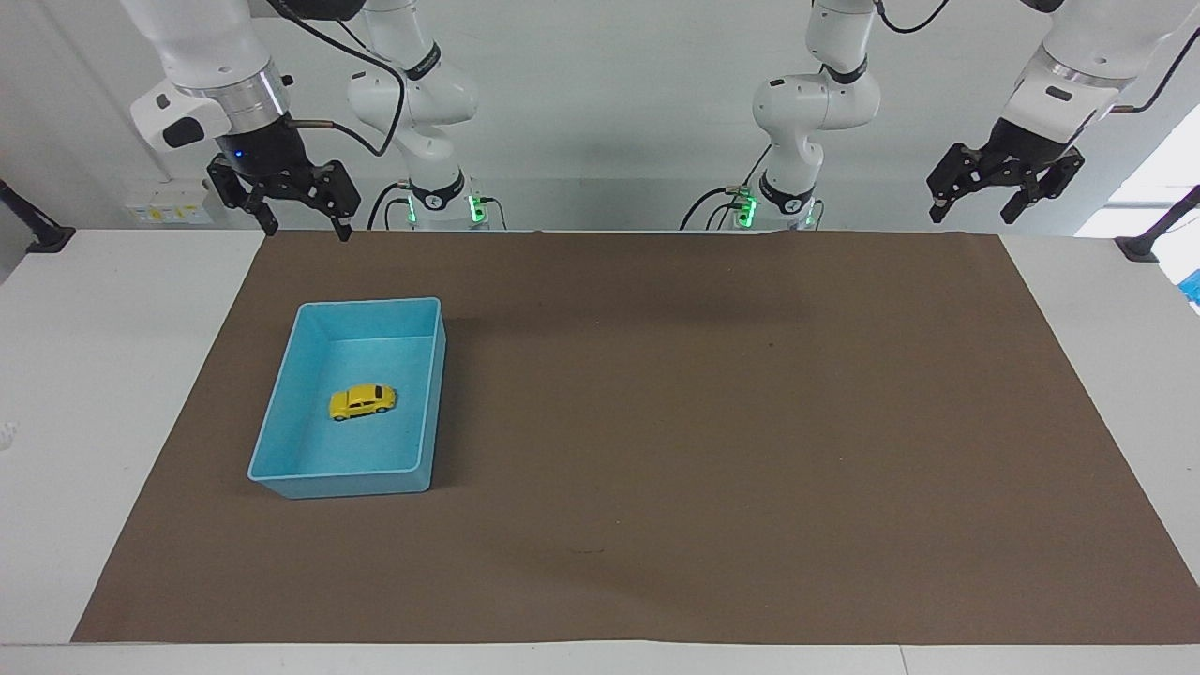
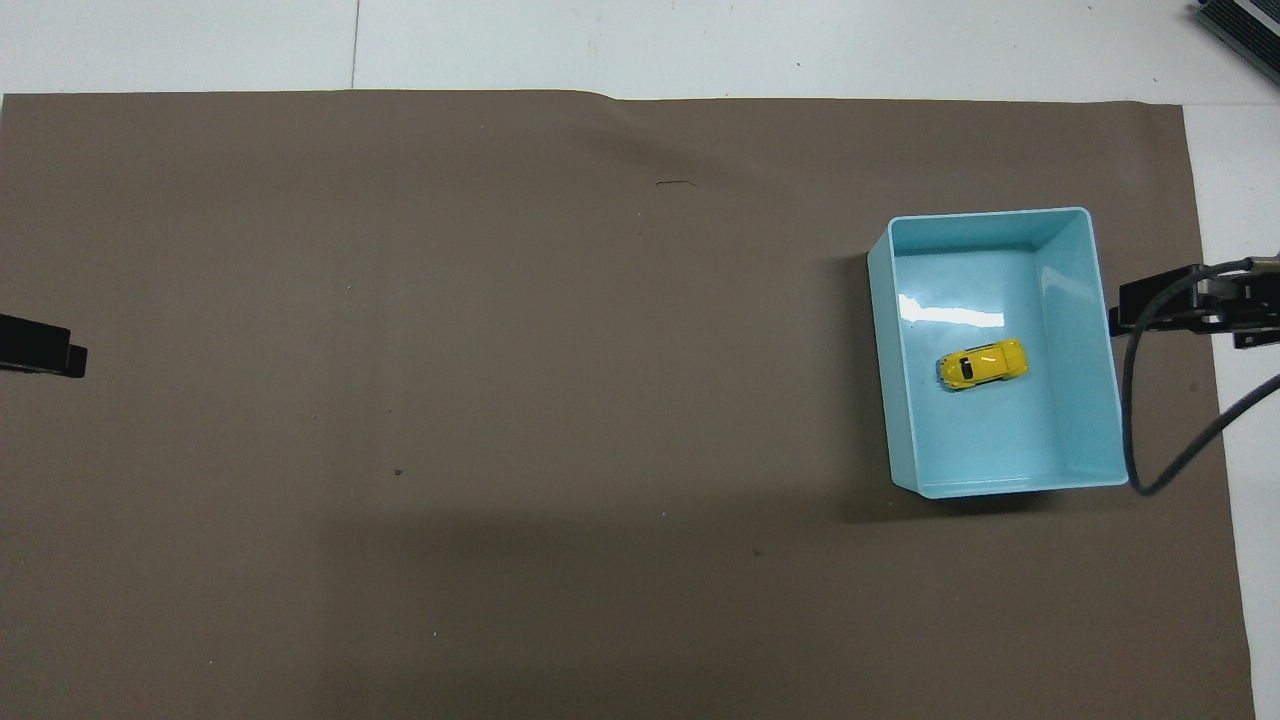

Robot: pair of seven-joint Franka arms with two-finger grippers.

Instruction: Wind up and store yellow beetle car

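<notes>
Sitting on its wheels on the floor of the bin (image 1: 427,412), the car (image 1: 362,401) lies near the middle, clear of all four walls. That light-blue bin rests on the brown mat (image 1: 712,422) toward the right arm's end of the table (image 1: 103,375). High over the bin's end of the mat, the right gripper (image 1: 298,225) hangs with fingers apart, holding nothing. At the other end, the left gripper (image 1: 972,214) hangs likewise, fingers spread and empty.
</notes>
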